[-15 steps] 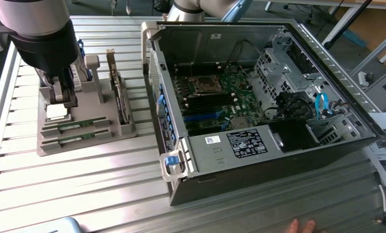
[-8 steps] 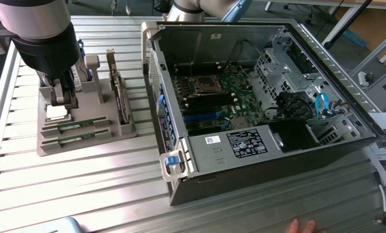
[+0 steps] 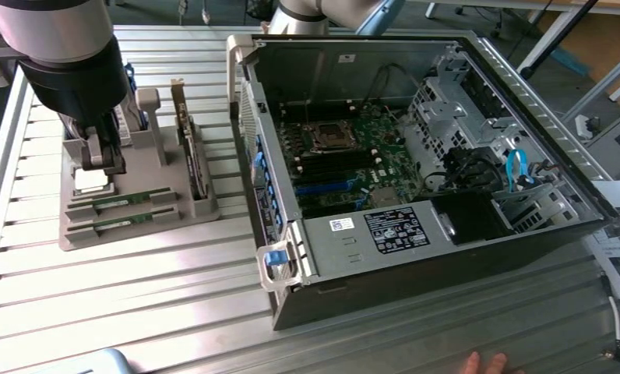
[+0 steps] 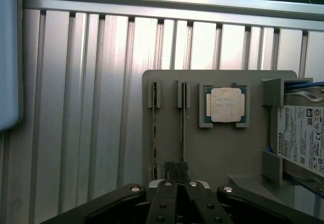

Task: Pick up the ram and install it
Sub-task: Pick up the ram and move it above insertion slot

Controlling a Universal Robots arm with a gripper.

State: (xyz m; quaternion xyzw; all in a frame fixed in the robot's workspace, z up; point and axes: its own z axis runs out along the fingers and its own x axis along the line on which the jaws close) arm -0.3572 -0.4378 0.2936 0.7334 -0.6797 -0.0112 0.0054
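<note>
Wrist view: I'm hovering my gripper (image 4: 176,166), fingers pinched shut on nothing, over the gray tray (image 4: 223,148) that's holding two ram sticks (image 4: 154,133) side by side, one CPU (image 4: 227,104), one hard drive (image 4: 304,138).

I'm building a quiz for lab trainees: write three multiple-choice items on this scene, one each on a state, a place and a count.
1. The black metal computer case is: A) shut B) open C) upended
2. Where is the black gripper? A) over the grey plastic parts tray B) inside that case C) on the bare table
3. How many thin green ram sticks stand in the tray? A) one B) two C) four
Key: 1B, its green motherboard shows; 2A, the tray lies beneath it; 3B, two slots each hold one.
</note>
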